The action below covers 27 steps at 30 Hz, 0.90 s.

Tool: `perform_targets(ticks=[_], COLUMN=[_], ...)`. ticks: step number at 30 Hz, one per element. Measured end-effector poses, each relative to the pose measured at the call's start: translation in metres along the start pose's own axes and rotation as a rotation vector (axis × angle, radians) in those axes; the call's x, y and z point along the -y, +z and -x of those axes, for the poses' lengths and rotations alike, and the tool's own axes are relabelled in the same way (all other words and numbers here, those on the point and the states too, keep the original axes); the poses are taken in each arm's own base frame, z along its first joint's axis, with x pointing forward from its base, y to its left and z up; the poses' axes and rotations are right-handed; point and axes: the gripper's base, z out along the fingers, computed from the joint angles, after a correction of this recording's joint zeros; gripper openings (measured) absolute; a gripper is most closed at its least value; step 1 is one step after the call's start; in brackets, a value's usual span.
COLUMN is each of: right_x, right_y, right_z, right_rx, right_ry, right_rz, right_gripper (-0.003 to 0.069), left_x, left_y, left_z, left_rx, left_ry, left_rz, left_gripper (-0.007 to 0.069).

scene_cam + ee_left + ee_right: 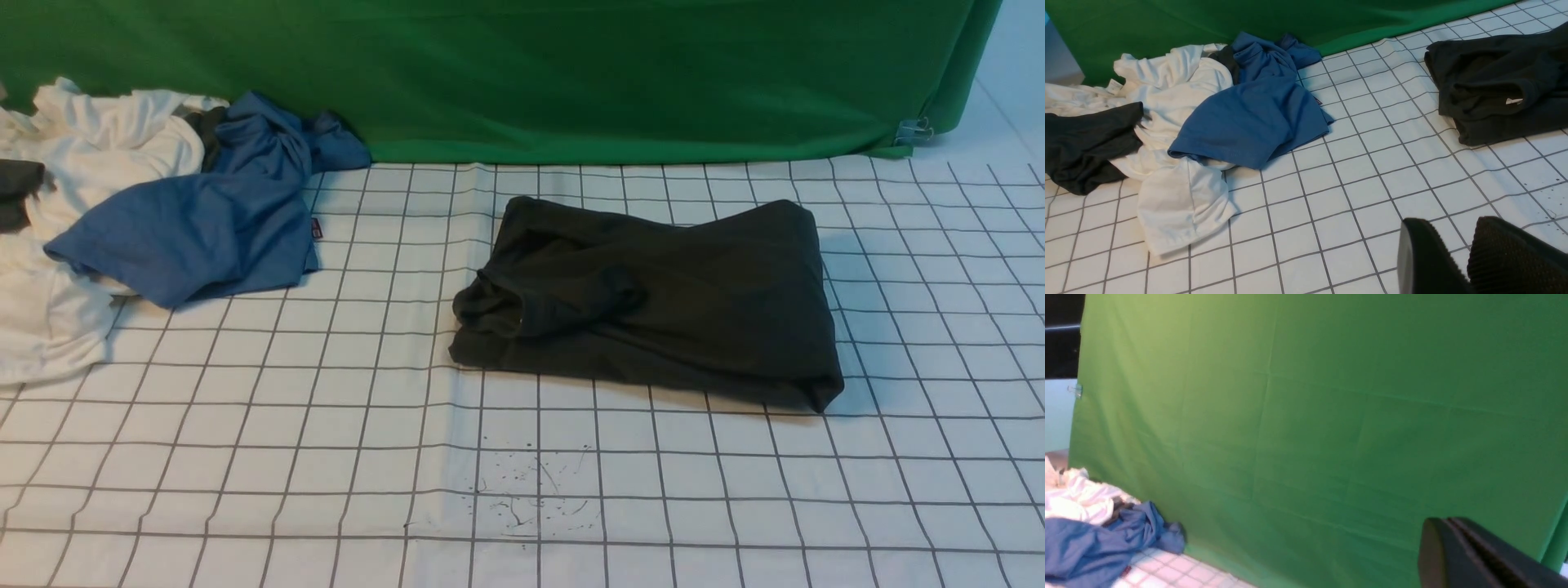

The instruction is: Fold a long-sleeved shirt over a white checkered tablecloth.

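White checkered tablecloth (326, 457) covers the worktop before the green backdrop (571, 73). Long-sleeved shirt (653, 302) lies folded at centre. Blue garment (204, 229) and white garment (82, 155) heaped far left. Left claw (1461, 261) slightly parted, empty; right claw (1453, 549) closed, empty.

1. Folded long-sleeved shirt (653, 302) lying on the checkered tablecloth (245, 457), right of centre.
2. Heap of other garments (147, 220) at far left, well apart.
3. Backdrop cloth (531, 73) hanging behind both.
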Motion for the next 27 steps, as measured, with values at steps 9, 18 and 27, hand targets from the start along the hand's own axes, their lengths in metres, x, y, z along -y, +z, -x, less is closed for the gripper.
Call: perform_targets(ticks=[9, 18, 27], right_x=[-0.009, -0.031, -0.033], right_y=[-0.036, -0.079, -0.084], right_z=[-0.118, -0.225, -0.232], right_rx=[-0.251, -0.428, -0.473], right_ry=[0.021, 0.065, 0.083], right_rz=[-0.229, -0.435, -0.446], right_gripper=[0.0015, 0.0015, 0.0015], left_x=[0.000, 0.000, 0.000], left_y=[0.000, 0.000, 0.000], left_z=[0.000, 0.000, 0.000], left_rx=[0.000, 0.000, 0.004], left_ry=[0.000, 0.000, 0.000], left_rz=[0.000, 0.000, 0.000], left_gripper=[0.0139, 0.0148, 0.0153])
